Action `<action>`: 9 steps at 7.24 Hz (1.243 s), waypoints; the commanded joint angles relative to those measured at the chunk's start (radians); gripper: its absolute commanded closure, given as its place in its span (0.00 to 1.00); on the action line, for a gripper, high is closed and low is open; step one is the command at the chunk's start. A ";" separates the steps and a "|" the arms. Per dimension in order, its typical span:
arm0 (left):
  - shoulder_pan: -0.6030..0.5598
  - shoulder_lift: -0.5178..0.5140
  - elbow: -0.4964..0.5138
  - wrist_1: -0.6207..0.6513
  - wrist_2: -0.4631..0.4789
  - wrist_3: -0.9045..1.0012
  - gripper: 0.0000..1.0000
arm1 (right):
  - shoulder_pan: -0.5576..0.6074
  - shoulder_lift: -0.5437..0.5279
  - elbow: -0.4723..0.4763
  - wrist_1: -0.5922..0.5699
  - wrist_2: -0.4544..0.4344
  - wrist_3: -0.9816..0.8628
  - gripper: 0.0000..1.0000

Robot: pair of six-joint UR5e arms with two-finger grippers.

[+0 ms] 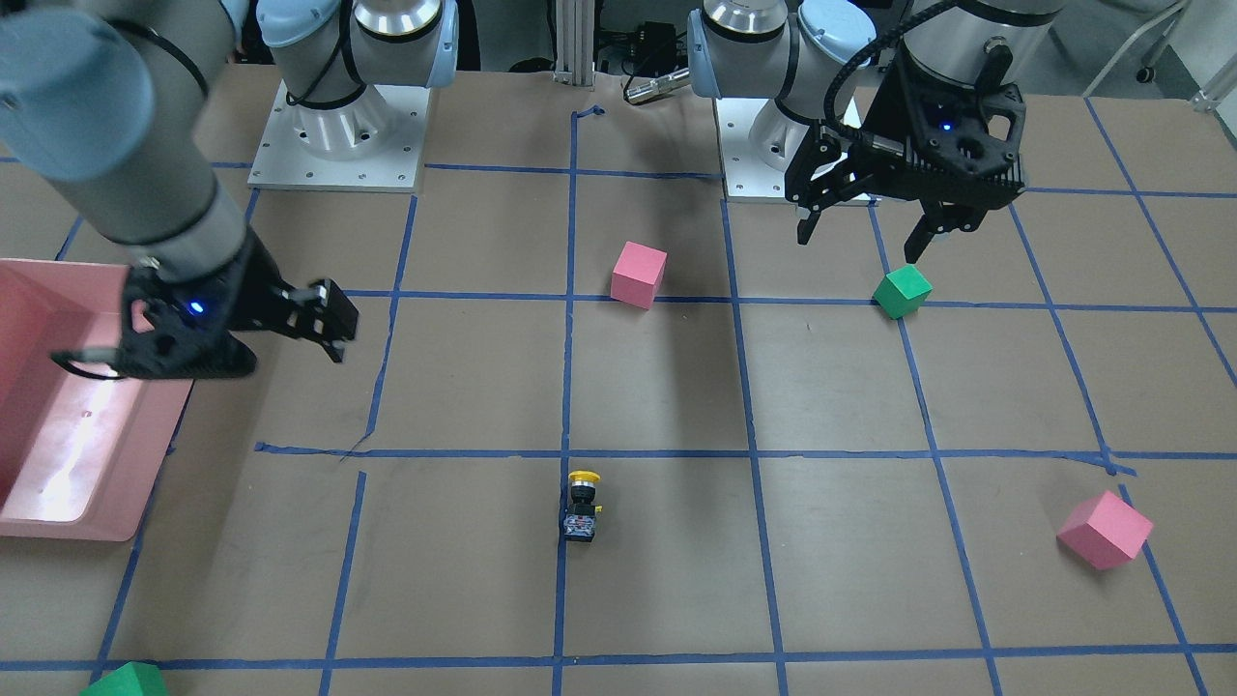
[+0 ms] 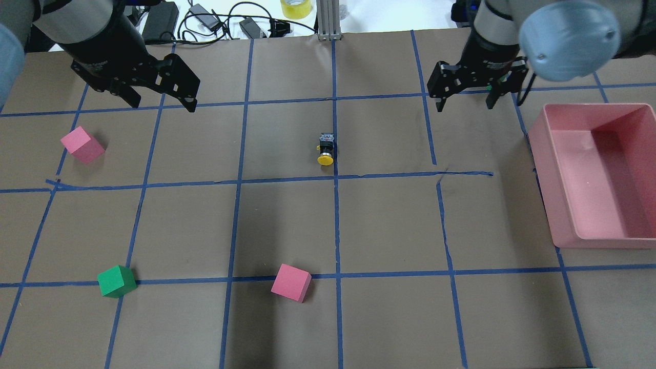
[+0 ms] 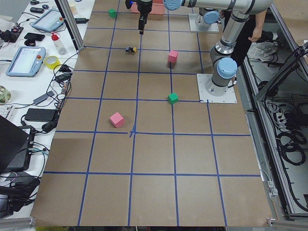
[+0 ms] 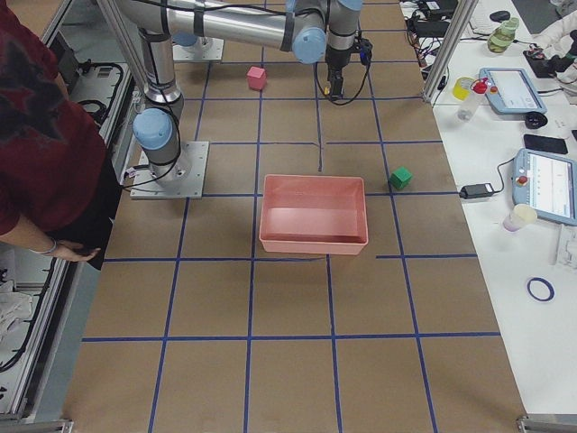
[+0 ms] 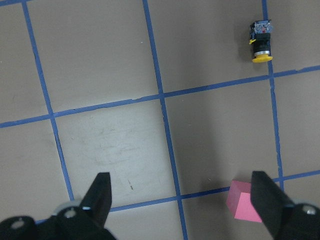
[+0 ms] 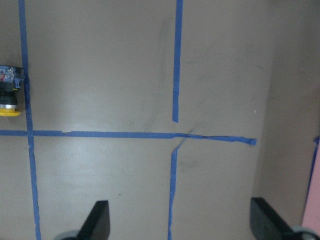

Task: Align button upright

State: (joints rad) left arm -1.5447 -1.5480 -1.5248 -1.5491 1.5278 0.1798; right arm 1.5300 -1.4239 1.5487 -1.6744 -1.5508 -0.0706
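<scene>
The button (image 2: 326, 150) lies on its side on the brown paper, next to the central blue tape line. Its yellow cap points toward the robot and its contact block points away. It also shows in the front view (image 1: 582, 506), in the left wrist view (image 5: 261, 42) at the top right, and in the right wrist view (image 6: 9, 92) at the left edge. My left gripper (image 2: 163, 102) hangs open and empty above the table, far to the button's left. My right gripper (image 2: 465, 105) hangs open and empty, well to the button's right.
A pink bin (image 2: 543, 169) stands at the right side. Pink cubes (image 2: 82, 145) (image 2: 291, 282) and a green cube (image 2: 117, 281) lie on the left and near half. Another green cube (image 1: 126, 681) lies at the far edge. Cables and gear lie beyond the far edge.
</scene>
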 commanded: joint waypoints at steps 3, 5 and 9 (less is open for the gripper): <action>0.000 0.000 0.000 0.000 0.000 0.001 0.00 | -0.033 -0.110 0.004 0.116 -0.011 -0.040 0.00; 0.000 0.000 0.000 0.000 0.000 0.000 0.00 | -0.033 -0.107 0.002 0.116 -0.009 -0.040 0.00; 0.000 0.000 0.000 0.000 0.000 0.000 0.00 | -0.034 -0.105 0.004 0.125 -0.012 -0.041 0.00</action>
State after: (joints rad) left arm -1.5447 -1.5478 -1.5248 -1.5493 1.5278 0.1796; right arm 1.4959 -1.5292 1.5522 -1.5516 -1.5639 -0.1115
